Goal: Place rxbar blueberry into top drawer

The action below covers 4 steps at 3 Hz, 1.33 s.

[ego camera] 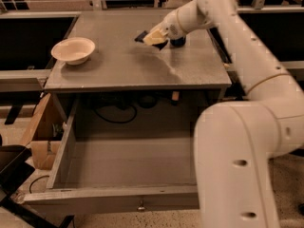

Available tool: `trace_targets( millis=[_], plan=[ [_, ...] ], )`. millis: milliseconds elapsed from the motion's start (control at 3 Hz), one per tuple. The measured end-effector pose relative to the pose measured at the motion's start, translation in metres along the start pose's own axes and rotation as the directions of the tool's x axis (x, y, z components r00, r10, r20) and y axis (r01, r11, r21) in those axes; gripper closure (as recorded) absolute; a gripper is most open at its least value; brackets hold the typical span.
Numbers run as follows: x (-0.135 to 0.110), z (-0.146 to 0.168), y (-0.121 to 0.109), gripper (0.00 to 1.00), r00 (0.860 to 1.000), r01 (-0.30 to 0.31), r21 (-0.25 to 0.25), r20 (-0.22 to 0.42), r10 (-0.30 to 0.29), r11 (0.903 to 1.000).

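My gripper [153, 36] is over the back middle of the grey tabletop [123, 68], shut on the rxbar blueberry [140, 36]. The bar is a flat dark wrapper whose end sticks out to the left of the cream fingers [156, 34], and it is held a little above the surface. The top drawer [61, 148] is pulled wide open below the tabletop. Its grey inside holds a black cable and a few small things at the back. Its front panel with a small metal knob [141, 206] is nearest the camera.
A cream bowl [73, 50] stands on the tabletop's left side. A dark blue can [178, 42] stands just behind my wrist. A cardboard box [40, 137] sits left of the drawer. My arm's large white links [237, 160] cover the drawer's right part.
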State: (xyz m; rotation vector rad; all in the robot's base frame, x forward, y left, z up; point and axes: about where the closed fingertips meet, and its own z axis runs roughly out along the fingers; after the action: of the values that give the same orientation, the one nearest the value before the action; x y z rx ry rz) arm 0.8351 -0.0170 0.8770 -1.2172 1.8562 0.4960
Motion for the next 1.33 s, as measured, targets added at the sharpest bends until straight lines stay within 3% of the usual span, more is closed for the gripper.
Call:
trace_targets(
  millis=[333, 667, 1000, 1333],
  plan=[
    [-0.03, -0.069, 0.012, 1.0, 0.996, 0.062, 0.034, 0.058, -0.064, 0.9975],
    [-0.039, -0.125, 0.033, 1.0, 0.99, 0.088, 0.036, 0.11, -0.092, 0.9954],
    [-0.026, -0.166, 0.066, 1.0, 0.98, 0.147, 0.008, 0.137, -0.147, 0.989],
    [0.003, -0.199, 0.115, 1.0, 0.978, 0.176, -0.064, 0.124, -0.167, 0.9823]
  ],
)
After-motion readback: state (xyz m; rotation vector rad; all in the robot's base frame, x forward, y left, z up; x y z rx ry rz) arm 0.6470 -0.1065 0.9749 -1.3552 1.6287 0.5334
